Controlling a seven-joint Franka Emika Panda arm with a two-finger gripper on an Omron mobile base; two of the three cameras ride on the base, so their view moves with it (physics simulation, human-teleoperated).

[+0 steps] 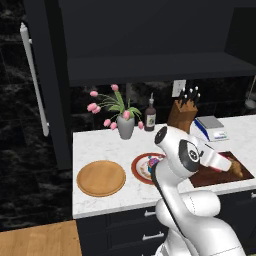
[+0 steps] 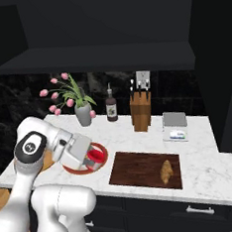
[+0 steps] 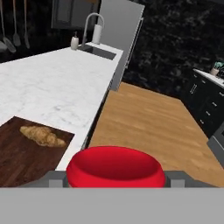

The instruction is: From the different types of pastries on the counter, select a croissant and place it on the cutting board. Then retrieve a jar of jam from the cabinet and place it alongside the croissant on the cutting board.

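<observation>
Croissant point(image 2: 166, 172) lies on cutting board point(image 2: 137, 168); end effector point(image 2: 96, 157) grips jar of jam point(image 3: 115, 166).

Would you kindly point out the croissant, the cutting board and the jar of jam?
croissant point(image 2: 166, 172), right base view, its middle.
cutting board point(image 2: 135, 168), right base view, bare wood left of centre.
jar of jam point(image 3: 114, 167), hand view, its red body.

The white arm rises from its base, bends sharply at the elbow and reaches forward and down, its wrist turned so the hand points sideways. The gripper point(image 2: 95, 158) is closed on the jar of jam point(image 3: 115, 167), which sits red between its two fingers.
</observation>
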